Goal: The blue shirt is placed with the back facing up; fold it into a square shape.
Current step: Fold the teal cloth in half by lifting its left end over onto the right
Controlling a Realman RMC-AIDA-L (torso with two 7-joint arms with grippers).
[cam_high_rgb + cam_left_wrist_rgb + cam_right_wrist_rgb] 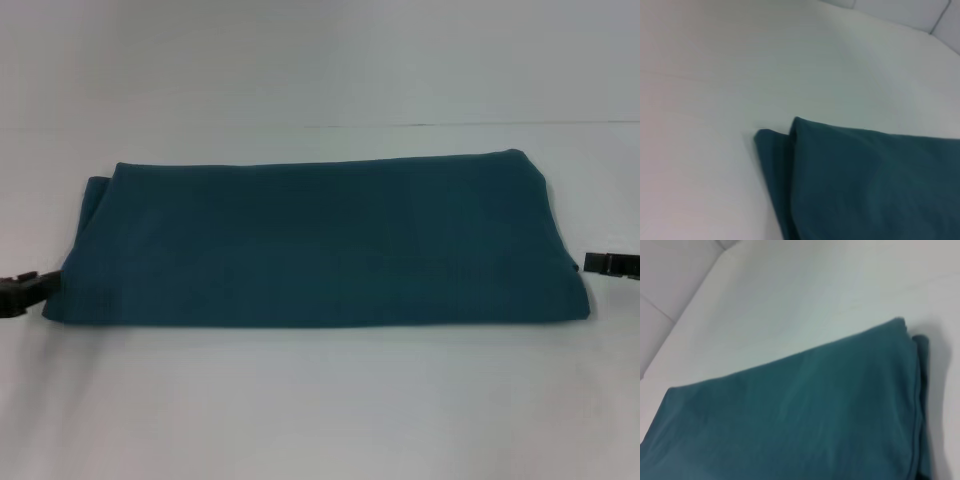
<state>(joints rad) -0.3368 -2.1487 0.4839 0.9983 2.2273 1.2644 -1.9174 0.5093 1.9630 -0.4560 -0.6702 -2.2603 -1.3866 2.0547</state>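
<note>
The blue shirt lies flat on the white table as a wide folded rectangle, plain teal side up, no lettering showing. An under-layer sticks out at its far left corner. My left gripper sits at the head view's left edge, just beside the shirt's near left corner. At the right edge my right gripper hovers just off the shirt's right side. Neither one touches the cloth. Both wrist views show folded shirt and table only, no fingers.
The white table runs wide around the shirt, with bare surface in front and behind. A pale wall rises past the table's far edge.
</note>
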